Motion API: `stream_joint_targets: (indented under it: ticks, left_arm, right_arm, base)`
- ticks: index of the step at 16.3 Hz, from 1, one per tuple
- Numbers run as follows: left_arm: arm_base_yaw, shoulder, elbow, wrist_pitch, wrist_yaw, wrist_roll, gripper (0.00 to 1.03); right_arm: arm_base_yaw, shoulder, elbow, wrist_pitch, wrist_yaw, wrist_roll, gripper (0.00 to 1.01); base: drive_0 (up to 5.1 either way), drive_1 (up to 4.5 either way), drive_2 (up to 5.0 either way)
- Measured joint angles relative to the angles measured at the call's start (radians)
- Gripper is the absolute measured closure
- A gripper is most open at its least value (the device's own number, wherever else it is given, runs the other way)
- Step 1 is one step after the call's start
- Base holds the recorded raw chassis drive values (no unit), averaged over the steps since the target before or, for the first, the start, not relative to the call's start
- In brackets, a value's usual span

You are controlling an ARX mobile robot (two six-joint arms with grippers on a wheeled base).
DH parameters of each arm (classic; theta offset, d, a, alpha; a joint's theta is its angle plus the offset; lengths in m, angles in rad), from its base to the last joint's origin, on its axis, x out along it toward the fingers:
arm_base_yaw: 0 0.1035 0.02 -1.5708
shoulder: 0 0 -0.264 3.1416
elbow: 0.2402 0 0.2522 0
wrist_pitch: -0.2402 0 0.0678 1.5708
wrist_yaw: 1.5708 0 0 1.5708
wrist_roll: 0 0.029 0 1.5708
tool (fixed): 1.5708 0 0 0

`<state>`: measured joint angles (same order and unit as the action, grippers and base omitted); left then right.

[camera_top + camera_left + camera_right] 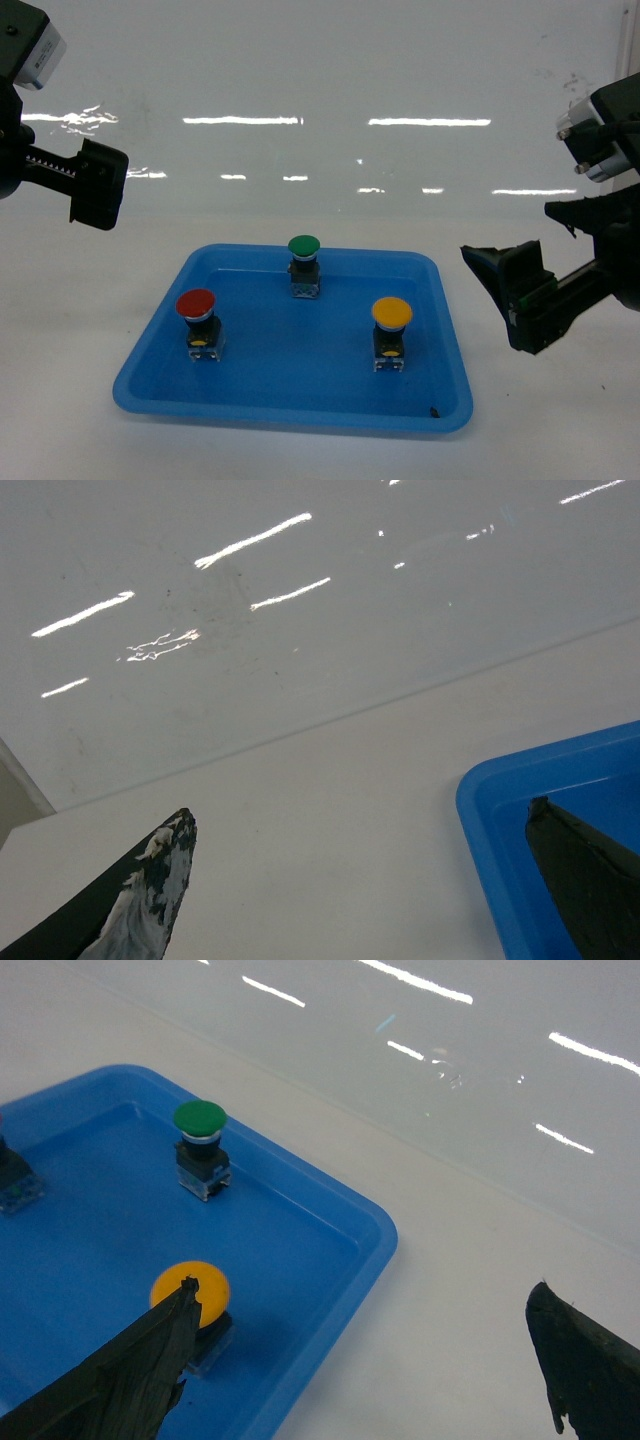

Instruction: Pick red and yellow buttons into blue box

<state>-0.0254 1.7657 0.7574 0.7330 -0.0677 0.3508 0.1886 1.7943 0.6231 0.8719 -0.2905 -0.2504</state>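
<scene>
Red-capped [196,304] and yellow-capped [391,313] mushroom push-buttons, judged light, rigid and slick-domed, are best gripped by their dark blocky bases in the shallow blue plastic tray [300,405] between the empty, open left gripper [97,185] and right gripper [515,295].

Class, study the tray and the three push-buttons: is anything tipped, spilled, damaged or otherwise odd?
Nothing much stands out. The red button, yellow button and green button all stand upright and apart inside the shallow blue tray. One tiny dark speck lies near the tray's front right corner; too small to identify. No deep blue box is in view.
</scene>
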Motion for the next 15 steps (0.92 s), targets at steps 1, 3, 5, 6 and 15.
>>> stream_joint_targets:
  ticks: [1,3,5,6,15]
  left_arm:
    - [0.000,0.000,0.000,0.000,0.000,0.001,0.05]
    - [0.000,0.000,0.000,0.000,0.000,0.002,0.05]
    - [0.000,0.000,0.000,0.000,-0.001,0.003,0.05]
    - [0.000,0.000,0.000,0.000,-0.001,0.005,0.05]
    - [0.000,0.000,0.000,0.000,-0.001,0.006,0.05]
  right_arm:
    - [0.001,0.050,0.045,-0.015,0.002,-0.023,0.03]
    - [0.008,0.135,0.118,-0.029,-0.020,-0.054,0.03]
    - [0.014,0.185,0.182,-0.049,-0.040,-0.057,0.03]
    - [0.015,0.205,0.212,-0.067,-0.047,-0.058,0.03]
    - [0.083,0.298,0.320,-0.237,-0.197,0.056,0.03]
  base:
    - [0.0,0.00,0.0]
    - [0.0,0.00,0.0]
    - [0.0,0.00,0.0]
    - [0.0,0.00,0.0]
    - [0.0,0.00,0.0]
